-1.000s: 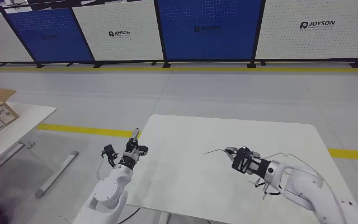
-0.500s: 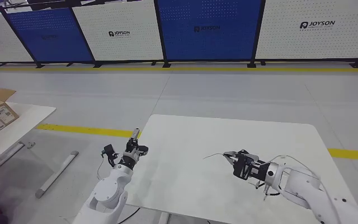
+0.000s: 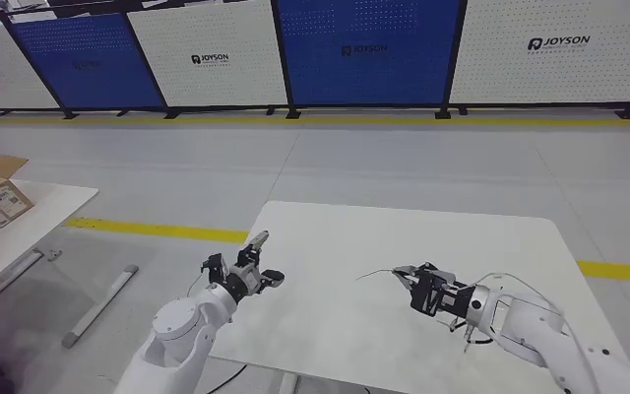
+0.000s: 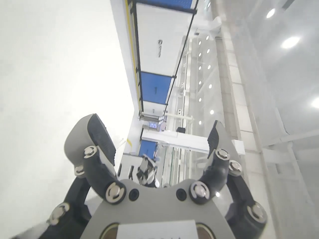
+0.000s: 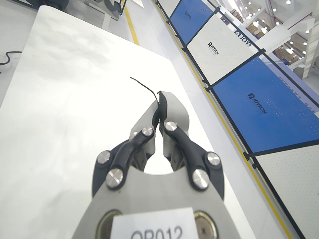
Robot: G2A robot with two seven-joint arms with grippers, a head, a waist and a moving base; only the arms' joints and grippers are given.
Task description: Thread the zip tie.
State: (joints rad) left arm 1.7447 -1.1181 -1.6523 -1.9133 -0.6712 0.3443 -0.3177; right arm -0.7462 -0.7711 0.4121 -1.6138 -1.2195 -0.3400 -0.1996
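A thin black zip tie (image 3: 377,272) sticks out over the white table (image 3: 394,236), its free end pointing toward the table's middle. My right gripper (image 3: 402,275) is shut on its other end, at the table's right half. In the right wrist view the zip tie (image 5: 144,87) curves out from between the closed fingertips of the right gripper (image 5: 159,100). My left gripper (image 3: 266,261) is over the table's left edge, open and holding nothing. The left gripper (image 4: 162,135) has its fingers spread wide in the left wrist view.
The white table's near edge (image 3: 325,379) lies between the two arms. A second table (image 3: 39,212) with a cardboard box (image 3: 12,192) stands at far left. Blue and white panels (image 3: 364,49) line the back, behind yellow floor lines.
My left gripper has moved right, from beside the table's left edge to over it, and turned. The right gripper drifted slightly left and lower with the zip tie still held.
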